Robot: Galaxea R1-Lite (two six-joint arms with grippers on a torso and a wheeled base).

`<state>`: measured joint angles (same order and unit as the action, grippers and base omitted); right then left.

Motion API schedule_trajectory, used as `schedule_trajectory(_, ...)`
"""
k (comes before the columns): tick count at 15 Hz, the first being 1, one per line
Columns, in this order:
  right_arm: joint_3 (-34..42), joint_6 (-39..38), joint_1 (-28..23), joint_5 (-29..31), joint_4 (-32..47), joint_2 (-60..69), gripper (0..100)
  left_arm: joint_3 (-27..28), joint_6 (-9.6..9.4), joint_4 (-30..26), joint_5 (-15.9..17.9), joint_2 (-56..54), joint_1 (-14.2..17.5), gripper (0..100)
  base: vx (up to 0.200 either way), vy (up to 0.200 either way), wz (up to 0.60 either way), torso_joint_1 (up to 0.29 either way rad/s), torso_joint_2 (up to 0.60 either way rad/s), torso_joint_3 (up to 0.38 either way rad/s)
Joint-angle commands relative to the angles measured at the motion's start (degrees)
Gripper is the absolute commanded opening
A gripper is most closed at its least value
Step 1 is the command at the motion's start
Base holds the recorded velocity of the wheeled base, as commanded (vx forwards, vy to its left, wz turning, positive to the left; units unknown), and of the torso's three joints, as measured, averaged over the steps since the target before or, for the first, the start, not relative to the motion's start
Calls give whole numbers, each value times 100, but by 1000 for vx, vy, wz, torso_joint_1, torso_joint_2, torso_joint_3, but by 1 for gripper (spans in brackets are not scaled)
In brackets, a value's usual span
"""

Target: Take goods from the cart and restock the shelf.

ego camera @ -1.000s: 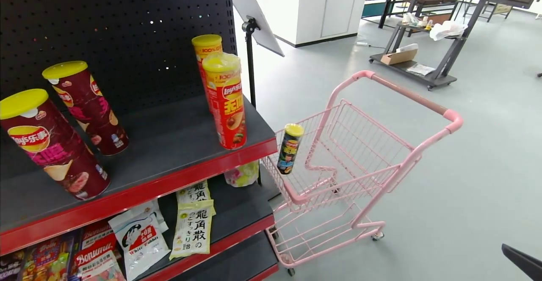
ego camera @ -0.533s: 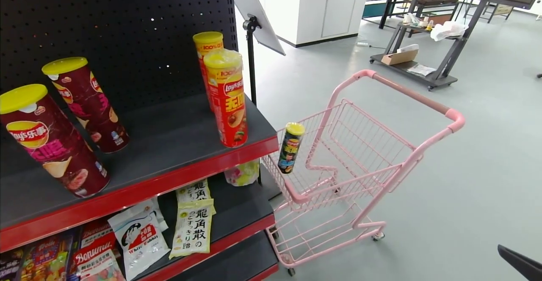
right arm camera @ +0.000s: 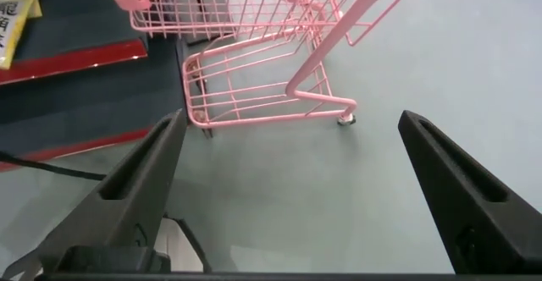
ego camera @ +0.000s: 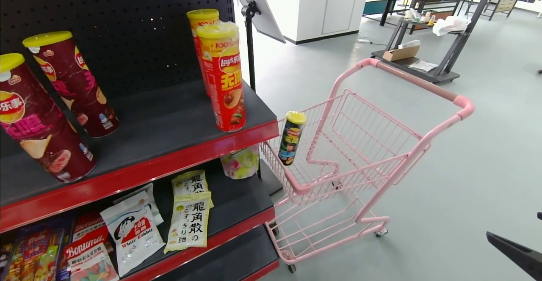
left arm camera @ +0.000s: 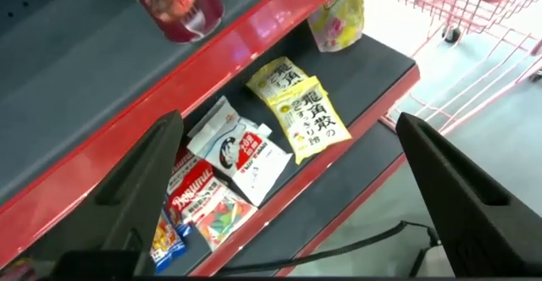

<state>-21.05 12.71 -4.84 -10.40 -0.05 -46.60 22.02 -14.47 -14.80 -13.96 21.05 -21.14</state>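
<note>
A pink cart (ego camera: 417,82) stands on the floor right of the shelf (ego camera: 169,120). A small black-and-yellow can (ego camera: 290,138) stands in the basket's corner nearest the shelf. Tall red cans (ego camera: 224,78) and maroon cans (ego camera: 67,82) stand on the upper board. My left gripper (left arm camera: 288,124) hangs open in front of the shelf, over the snack bags (left arm camera: 305,120) on the lower board. My right gripper (right arm camera: 292,120) is open and holds nothing, above the floor beside the cart's lower rack (right arm camera: 271,95). One of its fingers (ego camera: 512,251) shows at the head view's lower right.
More snack bags (ego camera: 131,234) lie on the lower board, and a pale bag (ego camera: 240,162) sits at its right end. A black stand with a tilted panel (ego camera: 250,39) rises behind the shelf's corner. Open grey floor (ego camera: 465,188) lies right of the cart, and a wheeled rack (ego camera: 423,67) stands far behind.
The head view has shifted, so the shelf's cans sit higher and further left in the picture. The goods and the cart have not moved among themselves.
</note>
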Motion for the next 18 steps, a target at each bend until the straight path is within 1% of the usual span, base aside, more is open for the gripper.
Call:
schedule_trajectory(1,-13,12,1,-6,-57,-323,100,-4,-30,3,-2,-57,-4,100,0,0,0,-188,510,310)
schedule_trajectory(5,-13,91,27,-15,-145,-481,100,-4,-82,3,-2,-57,4,100,0,0,0,-196,542,336)
schedule_trajectory(7,14,100,9,-15,-180,-595,100,-4,-170,3,-2,-57,-4,100,0,0,600,-178,505,332)
schedule_trajectory(8,5,100,9,-15,-180,-639,100,-4,-179,3,-2,-57,-4,100,0,0,0,-100,266,178)
schedule_trajectory(10,-13,91,27,-24,-417,-877,100,-31,-179,3,-2,-75,-4,100,0,0,0,-44,124,78)
schedule_trajectory(11,5,82,27,-32,-637,-1088,100,-66,-179,3,-2,-119,-4,100,200,0,0,-7,51,36)
schedule_trajectory(13,-4,91,88,-32,-839,-1386,100,-83,-197,-5,-2,-172,4,100,200,0,0,-24,17,19)
schedule_trajectory(15,-57,73,106,-50,-848,-1545,100,-83,-284,3,-2,-207,-4,100,0,0,0,0,0,0)
schedule_trajectory(18,-531,29,361,-76,-856,-1966,100,-127,-293,-5,-2,-251,-4,100,0,0,0,0,0,0)
